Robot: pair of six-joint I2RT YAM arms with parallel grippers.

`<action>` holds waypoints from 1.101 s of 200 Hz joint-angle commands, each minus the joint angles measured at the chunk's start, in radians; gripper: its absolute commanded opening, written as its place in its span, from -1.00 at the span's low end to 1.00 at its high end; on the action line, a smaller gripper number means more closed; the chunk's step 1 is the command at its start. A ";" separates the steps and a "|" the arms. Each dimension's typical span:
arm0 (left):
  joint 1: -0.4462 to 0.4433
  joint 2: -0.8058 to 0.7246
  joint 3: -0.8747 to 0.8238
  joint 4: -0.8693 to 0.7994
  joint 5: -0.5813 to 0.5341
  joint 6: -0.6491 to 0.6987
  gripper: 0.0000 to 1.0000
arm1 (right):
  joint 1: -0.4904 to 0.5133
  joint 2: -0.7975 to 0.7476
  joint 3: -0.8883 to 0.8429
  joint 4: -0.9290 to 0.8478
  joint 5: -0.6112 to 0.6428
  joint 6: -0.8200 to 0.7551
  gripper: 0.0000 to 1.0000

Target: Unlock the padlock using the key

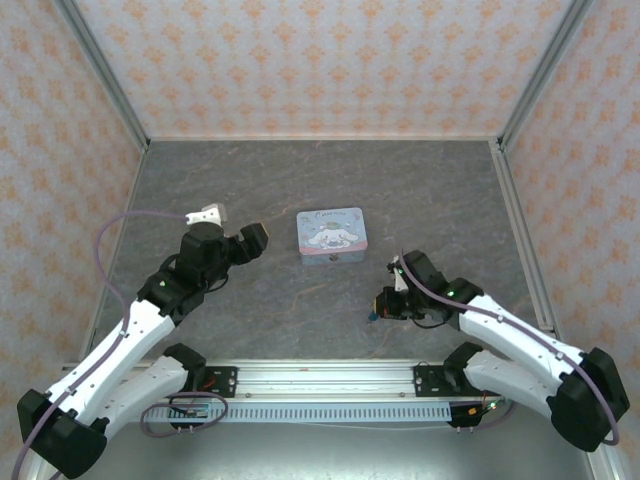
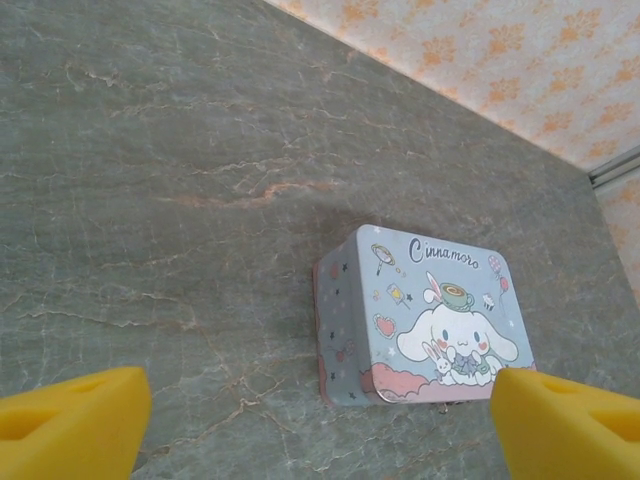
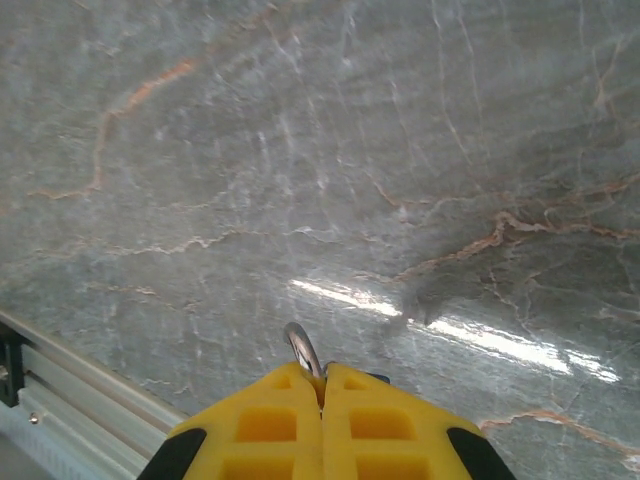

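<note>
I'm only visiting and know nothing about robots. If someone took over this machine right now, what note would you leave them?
Left gripper: open and empty, above the table, facing the cartoon tin.
Right gripper: shut, low near the table's front edge. A thin metal loop shows just beyond its fingertips, apparently the shackle of the padlock.
Key: too small to locate.
Done: right gripper near the padlock, not holding it.
Left: grip the padlock, find the key, insert it, turn it, open the shackle.

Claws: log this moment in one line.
left claw open, empty, facing tin | right claw shut, metal loop just beyond its tips | tin on table
</note>
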 commanded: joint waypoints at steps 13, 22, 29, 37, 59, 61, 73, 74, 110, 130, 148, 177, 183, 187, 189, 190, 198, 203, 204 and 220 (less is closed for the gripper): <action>-0.008 -0.006 -0.007 -0.029 -0.035 0.025 0.77 | -0.002 0.050 -0.017 0.098 0.002 0.015 -1.00; -0.008 -0.005 -0.007 -0.029 -0.035 0.027 0.77 | -0.002 0.065 -0.020 0.111 0.004 0.013 -1.00; -0.009 -0.002 -0.007 -0.030 -0.034 0.028 0.77 | -0.003 0.077 -0.020 0.121 0.008 0.010 -1.00; -0.008 0.001 -0.005 -0.031 -0.033 0.028 0.78 | -0.003 0.088 -0.021 0.132 0.014 0.008 -1.00; -0.008 0.009 -0.001 -0.035 -0.032 0.031 0.77 | -0.003 0.125 -0.019 0.162 0.027 0.000 -1.00; -0.008 0.009 -0.001 -0.035 -0.031 0.031 0.77 | -0.003 0.130 -0.019 0.165 0.027 0.001 -1.00; -0.009 0.012 0.002 -0.035 -0.030 0.033 0.77 | -0.003 0.155 -0.018 0.180 0.029 -0.004 -1.00; -0.009 0.012 0.002 -0.035 -0.030 0.033 0.77 | -0.003 0.157 -0.019 0.181 0.029 -0.004 -1.00; -0.008 0.021 0.007 -0.032 -0.027 0.034 0.77 | -0.003 0.229 -0.013 0.231 0.033 -0.008 -0.97; -0.008 0.027 0.007 -0.032 -0.023 0.030 0.78 | -0.003 0.267 -0.007 0.243 0.039 -0.009 -0.90; -0.008 0.031 0.007 -0.031 -0.022 0.028 0.77 | -0.003 0.289 -0.002 0.252 0.047 -0.009 -0.86; -0.008 0.034 0.009 -0.032 -0.026 0.030 0.77 | -0.003 0.302 0.000 0.255 0.055 -0.008 -0.72; -0.008 0.034 0.011 -0.033 -0.028 0.030 0.77 | -0.003 0.302 0.002 0.251 0.058 -0.009 -0.68; -0.009 0.034 0.013 -0.035 -0.028 0.030 0.78 | -0.003 0.301 0.004 0.246 0.064 -0.009 -0.64; -0.009 0.036 0.013 -0.035 -0.030 0.031 0.77 | -0.003 0.300 0.004 0.244 0.065 -0.009 -0.63; -0.008 0.035 0.013 -0.036 -0.030 0.031 0.77 | -0.003 0.300 0.004 0.243 0.067 -0.009 -0.62; -0.009 0.037 0.015 -0.035 -0.032 0.034 0.77 | -0.003 0.297 0.008 0.235 0.077 -0.011 -0.57; -0.008 0.037 0.018 -0.036 -0.034 0.036 0.77 | -0.003 0.292 0.011 0.228 0.085 -0.011 -0.55; -0.008 0.037 0.018 -0.036 -0.034 0.037 0.77 | -0.003 0.291 0.011 0.227 0.087 -0.011 -0.55; -0.008 0.042 0.031 -0.040 -0.046 0.048 0.77 | -0.003 0.266 0.026 0.202 0.118 -0.016 -0.48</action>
